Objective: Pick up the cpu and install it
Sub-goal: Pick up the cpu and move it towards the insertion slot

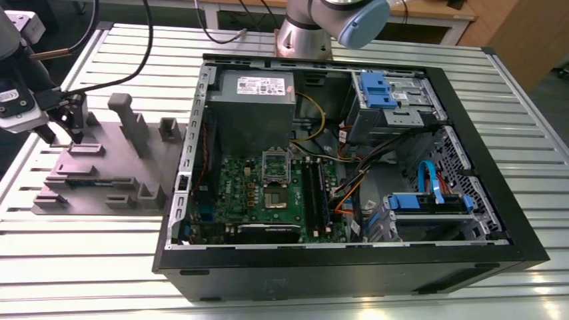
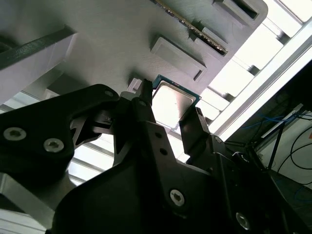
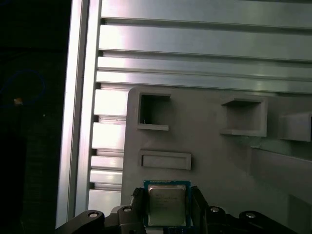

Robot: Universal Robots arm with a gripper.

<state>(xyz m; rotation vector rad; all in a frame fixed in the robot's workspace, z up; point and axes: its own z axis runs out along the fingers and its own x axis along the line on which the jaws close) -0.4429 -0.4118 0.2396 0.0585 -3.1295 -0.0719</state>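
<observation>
The cpu (image 3: 165, 202) is a small square chip with a silvery top and a green edge. It sits between the two black fingers of my gripper (image 3: 166, 207), which look shut on its two opposite sides. The second wrist view gives the same hold on the cpu (image 2: 173, 103), just over the grey fixture plate (image 2: 112, 44). In the exterior view my gripper (image 1: 60, 140) hangs at the far left over the grey fixture (image 1: 98, 177). The open computer case (image 1: 356, 167) lies to the exterior view's right, its green motherboard (image 1: 258, 200) facing up.
The grey fixture carries upright posts (image 1: 129, 123) and raised pockets (image 3: 153, 112) close to the gripper. A grey power supply box (image 1: 253, 100), blue drive brackets (image 1: 378, 90) and loose cables (image 1: 356, 187) fill the case. The arm's base (image 1: 307, 33) stands behind the case on the slatted metal table (image 1: 89, 253).
</observation>
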